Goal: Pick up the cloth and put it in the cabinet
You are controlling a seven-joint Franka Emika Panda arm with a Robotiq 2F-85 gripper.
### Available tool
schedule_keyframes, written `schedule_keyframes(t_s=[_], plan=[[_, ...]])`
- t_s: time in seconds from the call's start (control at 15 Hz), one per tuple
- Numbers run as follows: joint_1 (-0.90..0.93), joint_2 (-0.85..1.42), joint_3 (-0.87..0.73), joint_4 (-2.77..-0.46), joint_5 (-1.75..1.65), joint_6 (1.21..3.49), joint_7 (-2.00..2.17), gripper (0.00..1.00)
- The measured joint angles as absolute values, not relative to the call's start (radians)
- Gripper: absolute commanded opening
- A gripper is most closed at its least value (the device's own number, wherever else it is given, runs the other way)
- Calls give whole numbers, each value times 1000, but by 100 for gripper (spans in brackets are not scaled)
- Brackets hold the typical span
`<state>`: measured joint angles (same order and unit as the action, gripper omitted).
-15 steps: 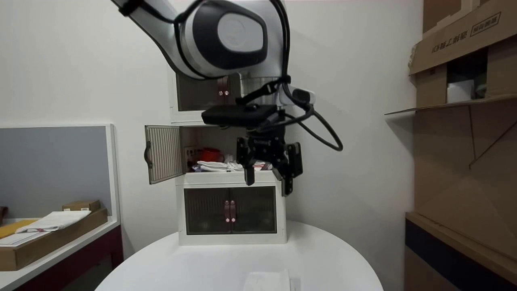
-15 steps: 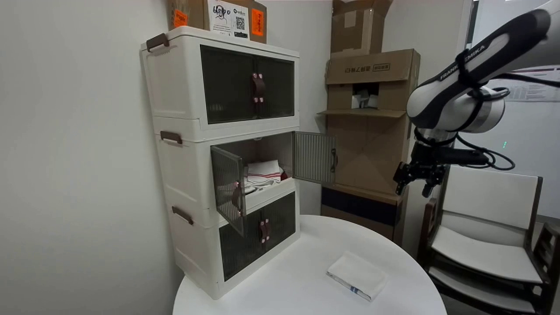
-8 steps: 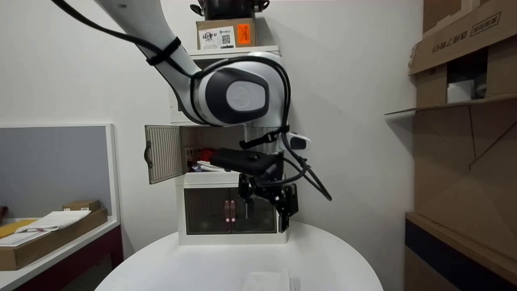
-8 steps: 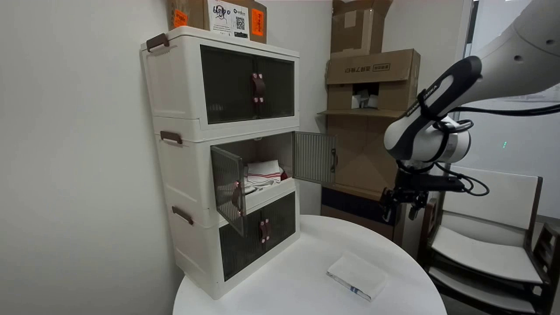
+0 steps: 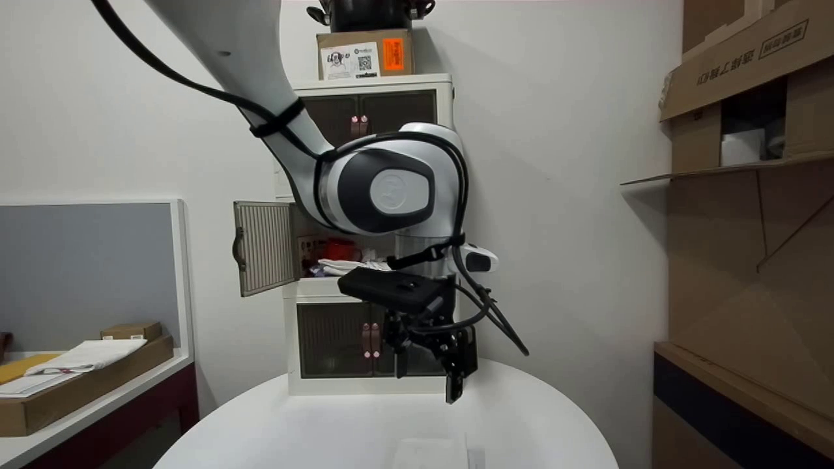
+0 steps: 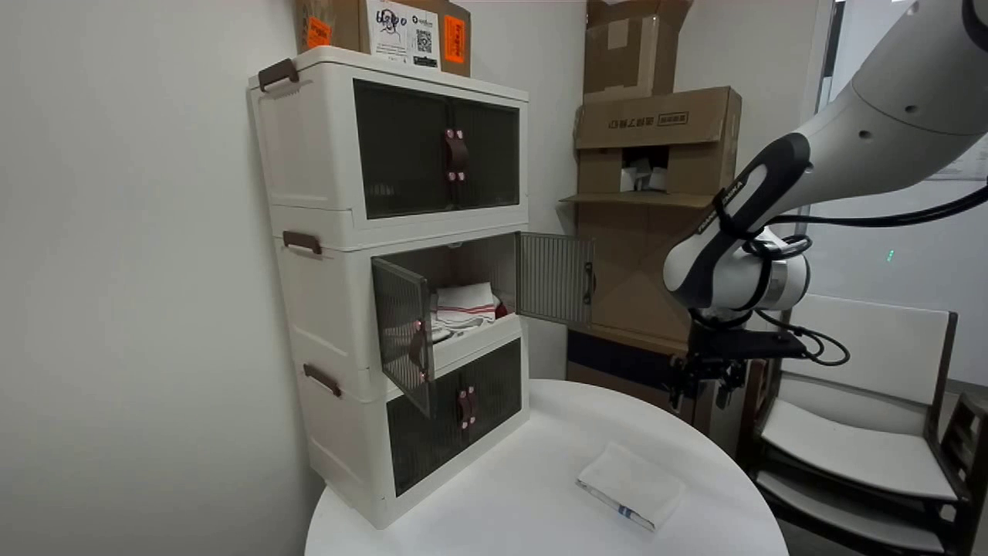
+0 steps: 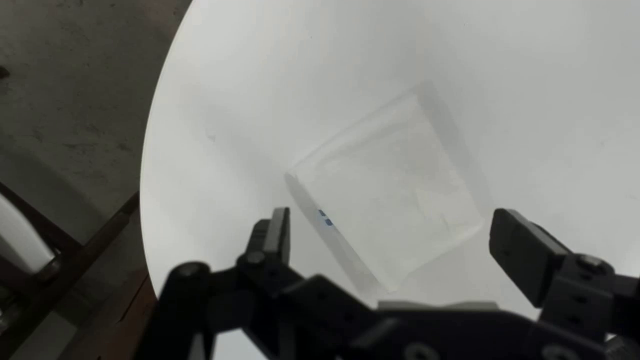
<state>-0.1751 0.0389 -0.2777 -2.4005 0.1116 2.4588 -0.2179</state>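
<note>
hanging above the desk, the tool is spread wide, holding nothing, and the folded white cloth lies flat on the desk below! best now to turn square to its edges, sink gently, and pinch every layer before heading for the open cabinet.

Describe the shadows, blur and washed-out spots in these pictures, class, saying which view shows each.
In an exterior view, the cloth nearly washes out against the equally white table; in the wrist view, a soft grey shadow runs along the cloth's right-hand edge, and the gripper, close to the lens, looks out of focus.
</note>
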Motion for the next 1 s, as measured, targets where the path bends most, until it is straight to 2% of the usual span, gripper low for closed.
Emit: schedule_keyframes(t_s=[0.6, 1.0], plan=[[-180, 120, -194, -2395, 236, 2550, -232, 100], [-200, 325, -168, -2323, 236, 2724, -221, 100]])
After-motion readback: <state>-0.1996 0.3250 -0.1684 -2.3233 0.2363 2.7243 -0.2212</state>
